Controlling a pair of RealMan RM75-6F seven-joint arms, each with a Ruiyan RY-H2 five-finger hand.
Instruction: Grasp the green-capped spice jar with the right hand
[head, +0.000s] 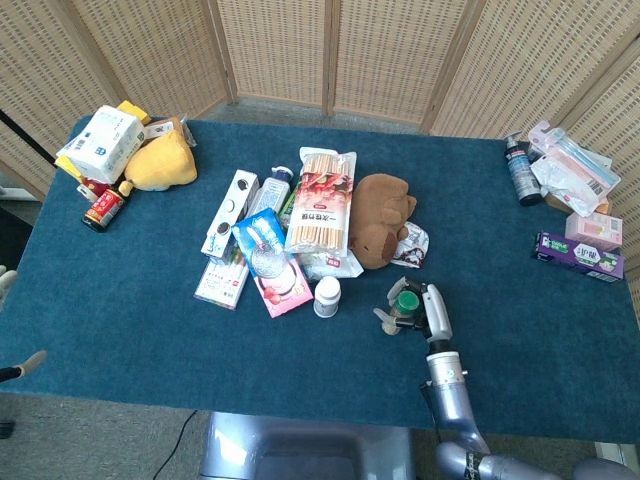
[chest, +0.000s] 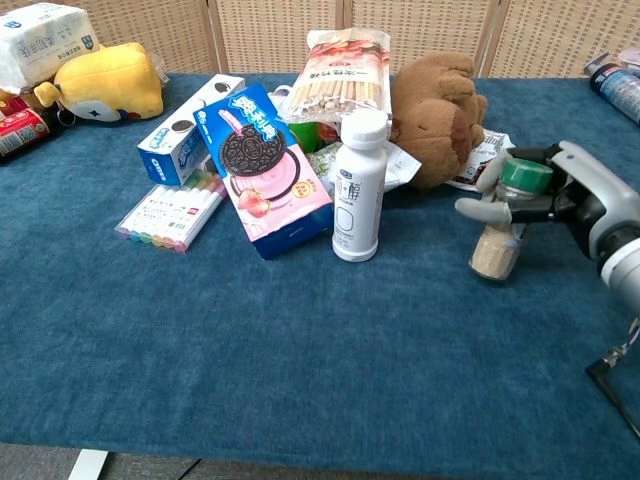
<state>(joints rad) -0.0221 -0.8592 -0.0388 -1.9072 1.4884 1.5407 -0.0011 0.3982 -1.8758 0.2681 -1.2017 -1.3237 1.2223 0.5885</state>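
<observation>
The green-capped spice jar (head: 404, 299) (chest: 497, 240) is a small clear jar of tan powder, just in front of the brown plush toy. My right hand (head: 427, 306) (chest: 580, 195) grips it near the cap, fingers wrapped round the neck, and the jar leans with its cap tipped toward the hand. In the chest view its base looks at or just above the cloth; I cannot tell whether it touches. My left hand (head: 8, 283) shows only as spread fingertips at the far left edge of the head view, holding nothing.
A white bottle (chest: 359, 185) stands left of the jar, the brown plush (chest: 440, 110) behind it. A pink cookie box (chest: 265, 165), chopstick pack (head: 322, 198) and crayons (chest: 170, 212) crowd the centre. Boxes and a bottle (head: 570, 190) lie far right on the blue table (head: 150, 330).
</observation>
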